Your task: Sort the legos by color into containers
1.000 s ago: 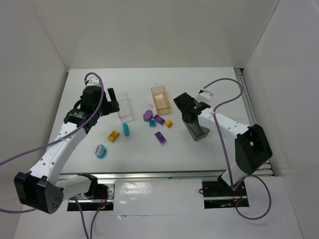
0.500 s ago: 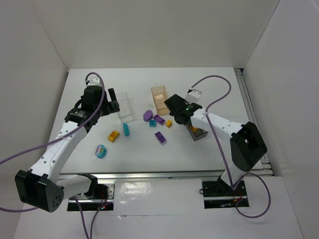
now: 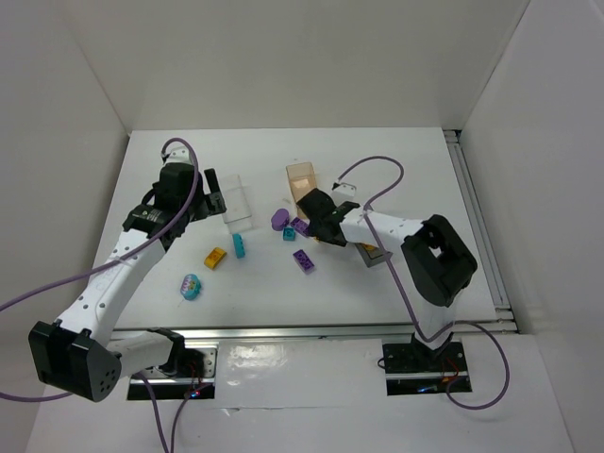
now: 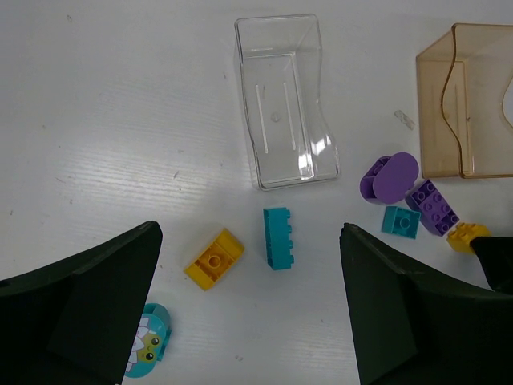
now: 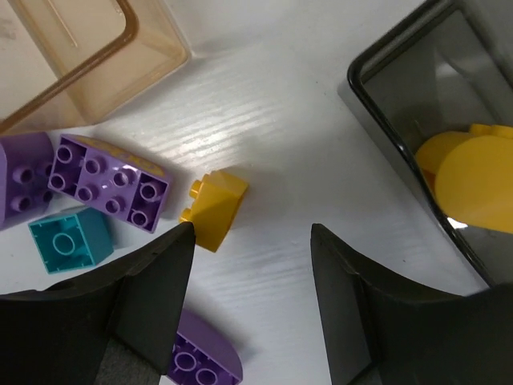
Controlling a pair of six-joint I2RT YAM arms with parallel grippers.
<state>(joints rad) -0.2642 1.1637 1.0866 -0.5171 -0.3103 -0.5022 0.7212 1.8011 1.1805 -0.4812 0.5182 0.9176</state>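
My right gripper (image 5: 252, 233) (image 3: 322, 229) hovers open over the table, nothing between its fingers. A small yellow lego (image 5: 216, 208) lies just beside its left fingertip. Around it lie purple legos (image 5: 108, 183) (image 5: 200, 361) and a small teal one (image 5: 70, 238). The dark grey container (image 5: 385, 88) (image 3: 377, 257) to the right holds yellow pieces (image 5: 473, 172). My left gripper (image 4: 250, 241) (image 3: 212, 189) is wide open above a teal brick (image 4: 278, 237), a yellow brick (image 4: 214, 258) and a pale teal oval (image 4: 148, 353). The clear container (image 4: 284, 100) (image 3: 238, 200) and the orange one (image 4: 469, 104) (image 3: 304, 184) look empty.
A rounded purple piece (image 4: 390, 176) (image 3: 279, 219) lies between the clear and orange containers. White walls close in the table on three sides. A metal rail (image 3: 472, 217) runs along the right edge. My right arm lies across the dark grey container in the top view.
My right gripper has opened and swung left from above the dark grey container to the legos beside the orange one. The left arm has not moved.
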